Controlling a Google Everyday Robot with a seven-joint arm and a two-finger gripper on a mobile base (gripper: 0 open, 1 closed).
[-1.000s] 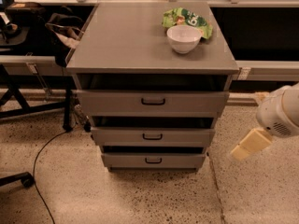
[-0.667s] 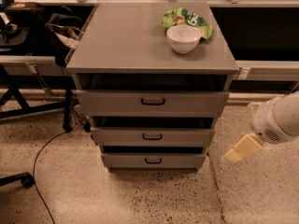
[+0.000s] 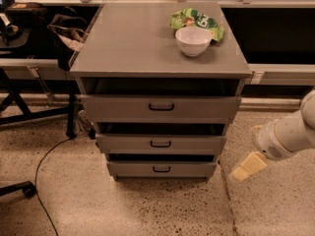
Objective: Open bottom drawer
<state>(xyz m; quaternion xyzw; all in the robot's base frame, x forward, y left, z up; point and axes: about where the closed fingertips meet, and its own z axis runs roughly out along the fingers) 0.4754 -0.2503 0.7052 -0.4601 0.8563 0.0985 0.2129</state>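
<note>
— Where is the gripper?

— The gripper (image 3: pixel 246 167) hangs at the right of the grey cabinet (image 3: pixel 147 53), well above the speckled floor (image 3: pixel 162 210), on the end of a white arm (image 3: pixel 288 134). It sits beside the cabinet's lower right corner, clear of it. It is spread open.

— And the bottom drawer?

— The bottom drawer (image 3: pixel 129 169) is the lowest and narrowest of three grey fronts, under the middle drawer (image 3: pixel 123 144) and the top drawer (image 3: pixel 115 108). Its small black handle (image 3: pixel 161 169) is at the centre, nothing touching it, with a dark gap above the front.

— Anything on top?

— A white bowl (image 3: pixel 193 40) stands near the back right, and a green packet (image 3: pixel 197 18) lies just behind it. A black cable (image 3: pixel 44 167) trails across the floor at left.
</note>
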